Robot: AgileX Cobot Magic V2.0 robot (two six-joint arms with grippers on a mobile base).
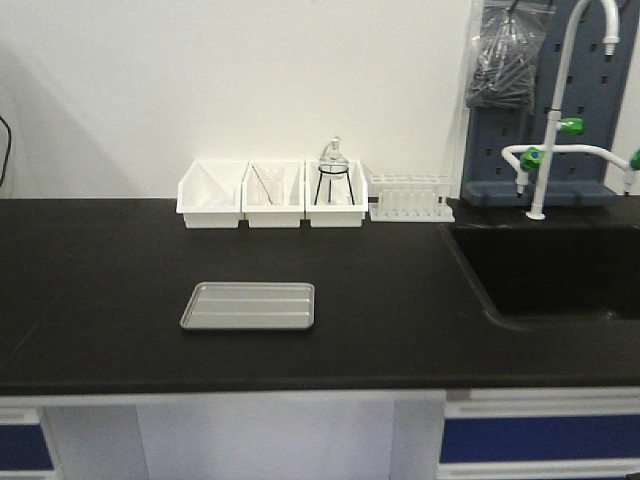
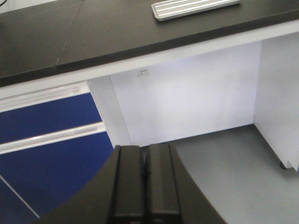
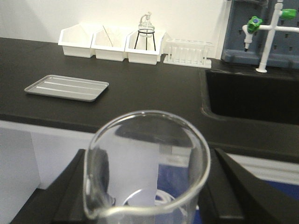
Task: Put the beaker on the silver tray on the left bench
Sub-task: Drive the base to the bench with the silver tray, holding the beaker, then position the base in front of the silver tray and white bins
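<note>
The beaker (image 3: 147, 172) is a small clear glass cylinder with a pouring lip, held between the black fingers (image 3: 77, 191) of my right gripper (image 3: 147, 196), which is shut on it in front of and higher than the bench edge. The silver tray (image 1: 248, 306) lies flat on the black bench (image 1: 100, 300), left of centre; it also shows in the right wrist view (image 3: 67, 87) and at the top of the left wrist view (image 2: 194, 8). My left gripper (image 2: 145, 186) is shut and empty, in front of and a little higher than the bench edge. Neither gripper shows in the front view.
Three white bins (image 1: 272, 193) stand at the back wall, one holding a flask on a black tripod (image 1: 333, 172). A test-tube rack (image 1: 410, 197) is beside them. A black sink (image 1: 550, 270) with a white tap (image 1: 560, 110) is at the right. Blue drawers (image 2: 46, 140) are below the bench.
</note>
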